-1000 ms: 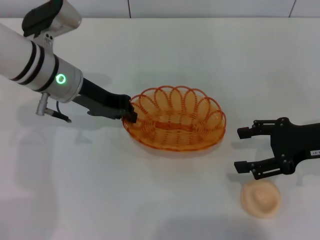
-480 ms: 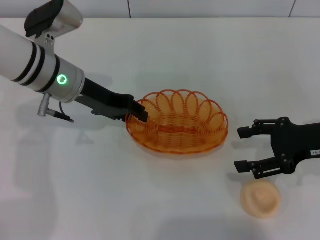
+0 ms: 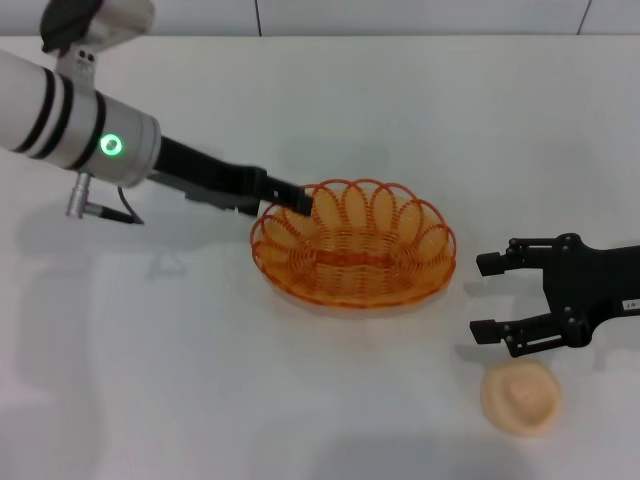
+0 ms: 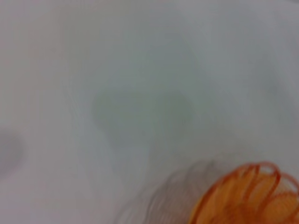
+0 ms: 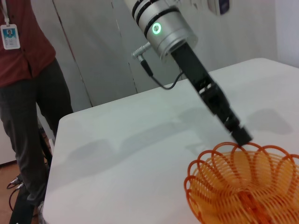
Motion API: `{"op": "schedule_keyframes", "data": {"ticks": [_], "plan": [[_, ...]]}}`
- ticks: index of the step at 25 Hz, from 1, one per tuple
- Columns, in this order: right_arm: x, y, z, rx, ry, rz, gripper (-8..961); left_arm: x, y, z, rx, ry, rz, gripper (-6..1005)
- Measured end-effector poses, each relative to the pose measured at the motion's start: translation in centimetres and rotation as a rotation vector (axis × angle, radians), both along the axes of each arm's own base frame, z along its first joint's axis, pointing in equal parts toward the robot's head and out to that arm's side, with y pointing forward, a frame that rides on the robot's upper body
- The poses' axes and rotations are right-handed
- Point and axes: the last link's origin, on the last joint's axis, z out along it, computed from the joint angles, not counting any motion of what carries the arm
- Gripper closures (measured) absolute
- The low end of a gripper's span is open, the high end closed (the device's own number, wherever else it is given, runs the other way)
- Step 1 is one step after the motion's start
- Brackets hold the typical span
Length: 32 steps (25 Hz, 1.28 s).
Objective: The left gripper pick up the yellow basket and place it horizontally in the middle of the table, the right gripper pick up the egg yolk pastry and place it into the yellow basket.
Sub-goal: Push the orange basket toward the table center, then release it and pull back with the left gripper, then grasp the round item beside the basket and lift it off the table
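The orange basket (image 3: 352,262) lies level on the white table (image 3: 200,380) near the middle. It also shows in the left wrist view (image 4: 247,196) and the right wrist view (image 5: 247,186). My left gripper (image 3: 298,196) is open and empty, just above the basket's rear left rim, and shows in the right wrist view (image 5: 241,136). My right gripper (image 3: 484,297) is open and empty to the right of the basket. The egg yolk pastry (image 3: 520,397) sits on the table just in front of it, apart from its fingers.
A person in a red shirt (image 5: 28,93) stands beyond the table's far corner in the right wrist view. The table's back edge (image 3: 400,36) meets a wall.
The left gripper shifted the basket slightly to the right, let go of its left rim, and rose toward the rear left rim. The right arm and the pastry have not moved.
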Motion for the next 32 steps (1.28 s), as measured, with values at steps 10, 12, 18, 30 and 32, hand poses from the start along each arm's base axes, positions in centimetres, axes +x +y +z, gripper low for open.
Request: {"op": "schedule_keyframes", "data": {"ticks": [10, 12, 18, 30, 32], "plan": [[0.2, -0.2, 0.1, 0.004, 0.000, -0.007, 140, -1.3, 0.0, 3.2, 0.152, -0.103, -0.160, 107], [0.3, -0.2, 0.2, 0.010, -0.003, -0.008, 140, -1.6, -0.2, 3.8, 0.169, -0.121, -0.202, 107], [0.4, -0.5, 0.8, 0.029, -0.014, -0.018, 141, -2.2, -0.9, 5.0, 0.178, -0.131, -0.340, 109], [1.3, -0.7, 1.5, 0.001, -0.124, -0.112, 143, -1.6, -4.3, 4.4, -0.038, -0.109, -0.672, 111], [1.4, -1.0, 1.8, 0.005, -0.154, -0.126, 143, -1.5, -4.6, 4.5, -0.042, -0.113, -0.686, 112]]}}
